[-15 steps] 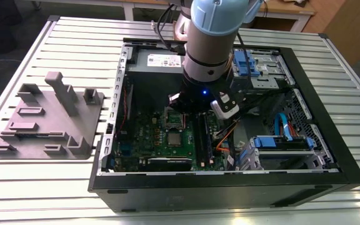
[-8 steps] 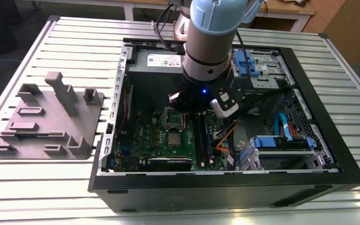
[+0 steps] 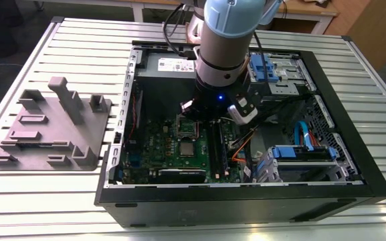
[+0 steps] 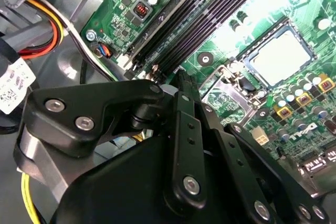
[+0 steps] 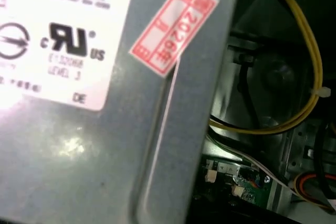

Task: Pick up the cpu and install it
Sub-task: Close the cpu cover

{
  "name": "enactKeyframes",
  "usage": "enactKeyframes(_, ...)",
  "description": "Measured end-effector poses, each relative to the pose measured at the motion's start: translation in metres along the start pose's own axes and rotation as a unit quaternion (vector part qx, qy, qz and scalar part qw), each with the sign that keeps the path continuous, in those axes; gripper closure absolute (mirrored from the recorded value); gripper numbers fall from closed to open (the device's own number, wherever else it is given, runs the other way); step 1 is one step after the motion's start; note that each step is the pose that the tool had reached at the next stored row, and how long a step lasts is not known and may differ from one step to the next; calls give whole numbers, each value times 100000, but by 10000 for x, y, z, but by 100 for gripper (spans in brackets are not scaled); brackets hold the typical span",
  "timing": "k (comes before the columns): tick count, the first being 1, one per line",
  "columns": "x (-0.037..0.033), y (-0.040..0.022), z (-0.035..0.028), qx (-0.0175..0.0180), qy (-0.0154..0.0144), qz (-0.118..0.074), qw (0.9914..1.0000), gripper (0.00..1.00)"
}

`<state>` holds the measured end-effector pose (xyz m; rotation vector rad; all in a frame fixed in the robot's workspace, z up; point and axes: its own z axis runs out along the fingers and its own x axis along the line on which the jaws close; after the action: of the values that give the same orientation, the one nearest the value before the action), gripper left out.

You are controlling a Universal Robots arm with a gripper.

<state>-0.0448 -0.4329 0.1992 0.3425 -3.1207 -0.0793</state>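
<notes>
Cpu: the cpu lies flat with its silvery top up, seated inside the dark square socket frame.
Cpu to jaws: it is not between the jaws. It sits well apart from the gripper, and a hinged metal plate lies on the board between the two.
Jaws: in the second wrist view the black links run together to a single tip. The jaws are drawn narrow, with no gap showing and nothing held.
Gripper position: the tip is over the exterior view's far end of the black memory slots. Whether it touches the board cannot be told.
Motherboard: the green motherboard carries the socket, the slots and rows of round capacitors. In the exterior view the silvery square sits mid-board, on the side of the arm away from the power supply.
Arm: the grey and blue arm reaches down into the case from above.
Case: an open black computer case lies on its side, with blue drive brackets toward the exterior view's right.
Power supply: in the first wrist view a grey power supply carries a white label and a red sticker, with a yellow cable beside it.
Fixture: a grey plastic fixture lies outside the case on the exterior view's left.
Table: everything rests on a slatted metal table.
</notes>
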Motion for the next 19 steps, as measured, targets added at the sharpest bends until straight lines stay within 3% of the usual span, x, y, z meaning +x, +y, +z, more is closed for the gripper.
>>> enactKeyframes(4,-2,26,5,31,-203,-150,100000,90)
enactKeyframes(11,52,49,8,143,-863,-263,99996,90)
enactKeyframes(19,59,53,-39,170,-871,-738,99993,90)
